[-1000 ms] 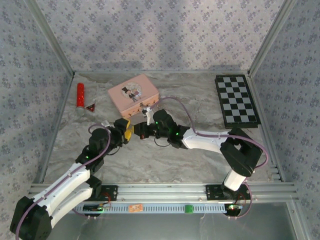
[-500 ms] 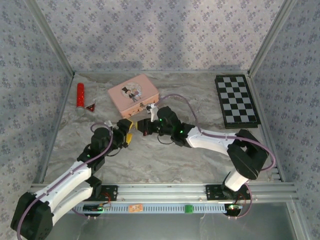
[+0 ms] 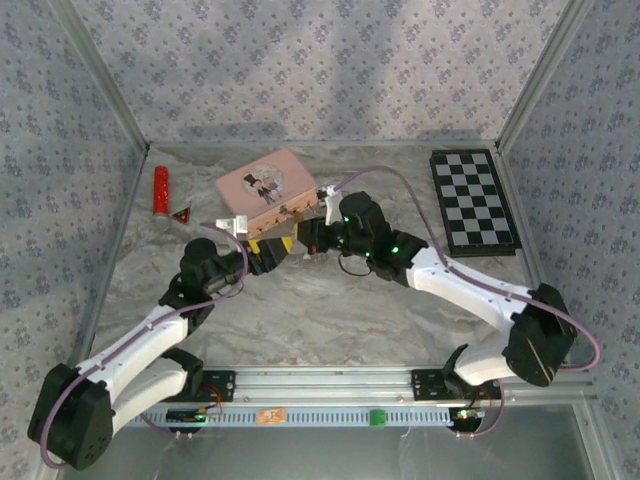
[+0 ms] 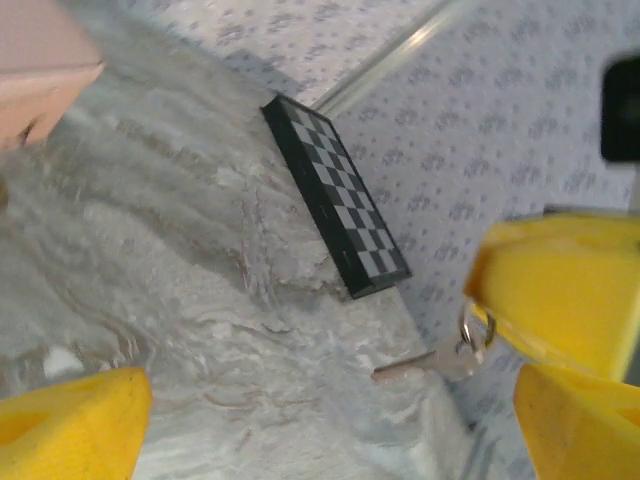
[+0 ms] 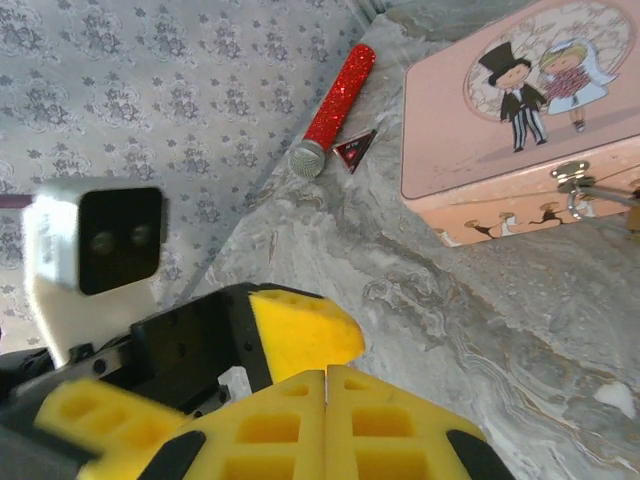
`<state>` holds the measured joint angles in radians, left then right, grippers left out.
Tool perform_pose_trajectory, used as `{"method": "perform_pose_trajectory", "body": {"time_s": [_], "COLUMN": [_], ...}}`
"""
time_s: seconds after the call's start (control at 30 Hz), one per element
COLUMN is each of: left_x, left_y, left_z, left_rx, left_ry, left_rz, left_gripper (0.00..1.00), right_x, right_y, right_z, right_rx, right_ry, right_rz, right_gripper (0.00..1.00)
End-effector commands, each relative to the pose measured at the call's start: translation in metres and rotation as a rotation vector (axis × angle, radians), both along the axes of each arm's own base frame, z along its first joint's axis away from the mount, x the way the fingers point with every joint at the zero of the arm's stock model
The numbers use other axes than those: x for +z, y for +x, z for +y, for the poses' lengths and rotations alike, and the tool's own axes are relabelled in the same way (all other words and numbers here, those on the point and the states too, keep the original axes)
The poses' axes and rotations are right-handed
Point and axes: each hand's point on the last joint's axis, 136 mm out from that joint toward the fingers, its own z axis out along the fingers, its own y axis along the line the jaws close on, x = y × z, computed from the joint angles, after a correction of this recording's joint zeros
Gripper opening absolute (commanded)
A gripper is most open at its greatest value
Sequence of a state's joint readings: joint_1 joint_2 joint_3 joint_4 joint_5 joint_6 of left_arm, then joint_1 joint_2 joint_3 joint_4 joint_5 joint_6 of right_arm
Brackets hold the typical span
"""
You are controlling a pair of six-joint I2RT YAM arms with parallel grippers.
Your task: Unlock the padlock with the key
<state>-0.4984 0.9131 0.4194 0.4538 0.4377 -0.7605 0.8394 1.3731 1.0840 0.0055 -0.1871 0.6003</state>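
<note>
Left end effector (image 4: pixel 330 430) gapes wide, holding nothing, its 2 fingers (image 4: pixel 70 420) flanking the key (image 4: pixel 432 362), which dangles from the clamped right end effector (image 5: pixel 326 385). Padlock (image 3: pixel 296 212) hangs at the tin's (image 3: pixel 265 185) front, just beyond.

Silvery key (image 4: pixel 425 366) on ring, tip-down in midair, tiny padlock (image 3: pixel 297 213) on tin's clasp

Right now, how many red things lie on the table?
2. A red glittery stick lies at the far left of the table. A small red triangle lies just beside the stick's near end. More could be hidden.
</note>
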Motion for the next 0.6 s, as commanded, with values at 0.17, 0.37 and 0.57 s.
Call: {"method": "perform_pose_trajectory", "body": {"time_s": [0.17,0.37,0.57], "left_x": [0.035,0.043,0.042], "left_y": [-0.029,-0.035,-0.037], "left_z": [-0.017,-0.029,-0.038], "left_rx": [-0.100,-0.133,-0.148], "left_ry": [0.294,0.316,0.349], "left_rz": [-0.617,-0.773,-0.830], "left_gripper": [0.81,0.69,0.63], "right_x": [0.023,0.030,0.052], "right_y": [-0.016,-0.034,-0.049], "right_z": [-0.028,-0.017,-0.006], "right_rx": [-0.010,0.034,0.073], "right_ry": [-0.105,-0.082,-0.032], "right_rz": [-0.011,-0.011,-0.043], "right_gripper": [0.00,0.00,0.00]}}
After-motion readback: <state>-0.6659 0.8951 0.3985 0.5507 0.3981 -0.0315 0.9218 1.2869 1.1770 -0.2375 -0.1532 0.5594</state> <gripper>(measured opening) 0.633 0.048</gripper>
